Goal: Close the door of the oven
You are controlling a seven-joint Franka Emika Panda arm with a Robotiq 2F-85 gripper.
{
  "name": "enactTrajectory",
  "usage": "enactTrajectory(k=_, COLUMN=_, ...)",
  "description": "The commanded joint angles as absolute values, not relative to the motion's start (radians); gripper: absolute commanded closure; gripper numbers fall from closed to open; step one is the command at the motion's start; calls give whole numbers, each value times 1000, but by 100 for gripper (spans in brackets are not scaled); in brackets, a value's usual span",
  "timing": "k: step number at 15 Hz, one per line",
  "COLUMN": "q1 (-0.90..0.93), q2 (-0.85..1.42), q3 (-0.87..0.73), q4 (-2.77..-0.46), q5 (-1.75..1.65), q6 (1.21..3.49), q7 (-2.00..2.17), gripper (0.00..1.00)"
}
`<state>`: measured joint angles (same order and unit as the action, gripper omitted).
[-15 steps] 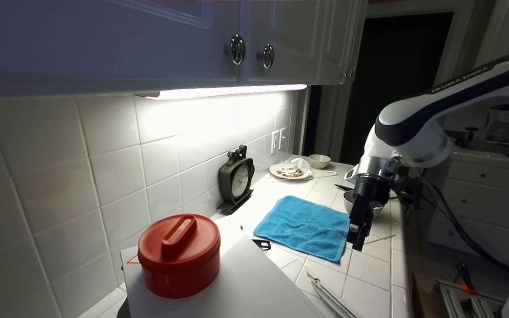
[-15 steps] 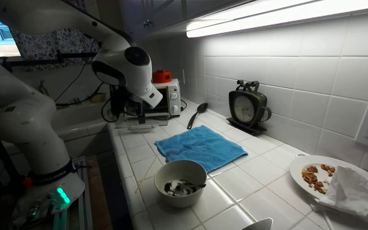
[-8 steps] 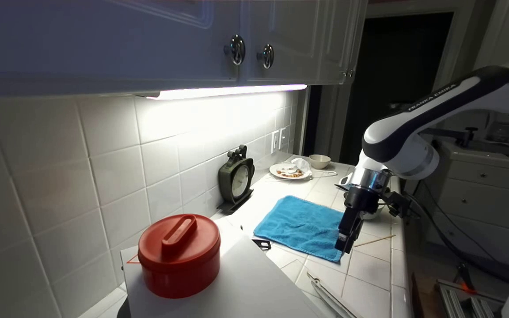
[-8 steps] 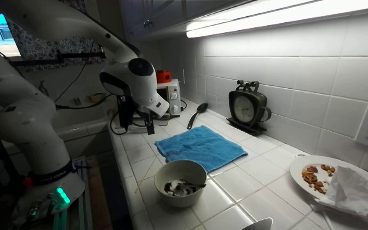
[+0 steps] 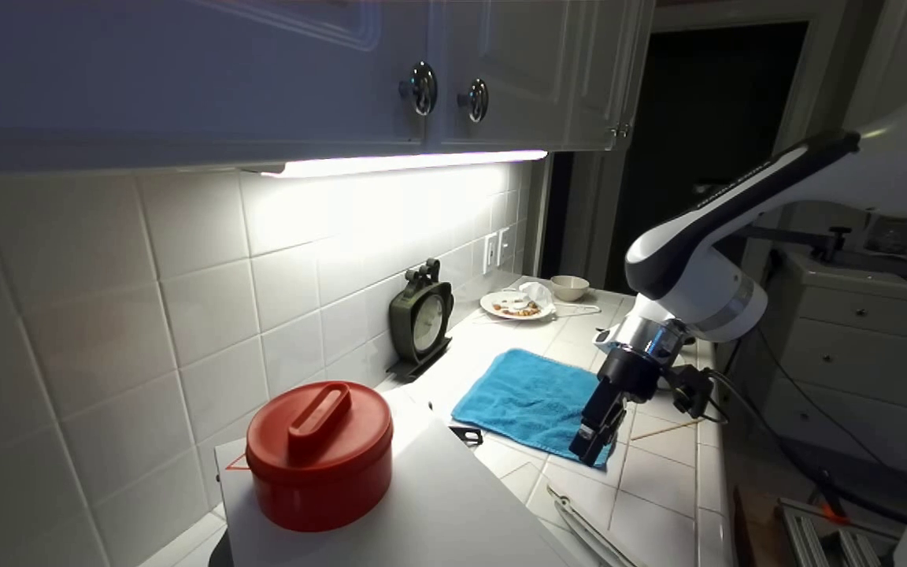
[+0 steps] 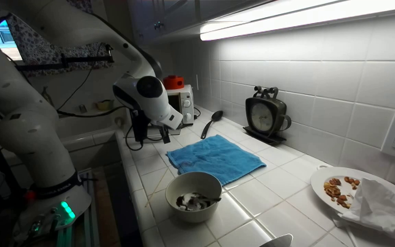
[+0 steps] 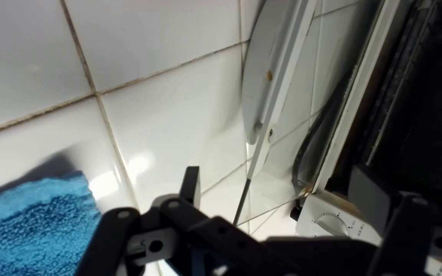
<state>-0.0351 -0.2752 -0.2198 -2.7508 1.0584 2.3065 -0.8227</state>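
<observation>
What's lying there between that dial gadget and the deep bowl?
In an exterior view, a blue towel lies between the dial gadget and the deep bowl.

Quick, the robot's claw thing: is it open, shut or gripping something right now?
Gripper: open, its two fingers well apart in the wrist view, holding nothing; the oven door shows beyond them, ungripped.

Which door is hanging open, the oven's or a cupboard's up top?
The oven door: it's folded down over the counter, while the upper cupboard doors look shut.
</observation>
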Motion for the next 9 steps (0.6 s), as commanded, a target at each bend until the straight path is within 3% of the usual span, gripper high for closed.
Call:
enactTrajectory(k=1, q1=-44, q2=-243, q3=-201, q4=-2750, q5=1165, q6=2296, q7=-920, gripper=0)
enactTrajectory(k=9, q1=-66, q2=-240, q3=-179, q4=-2750, q5=1148, q6=2296, q7=-906, gripper=0)
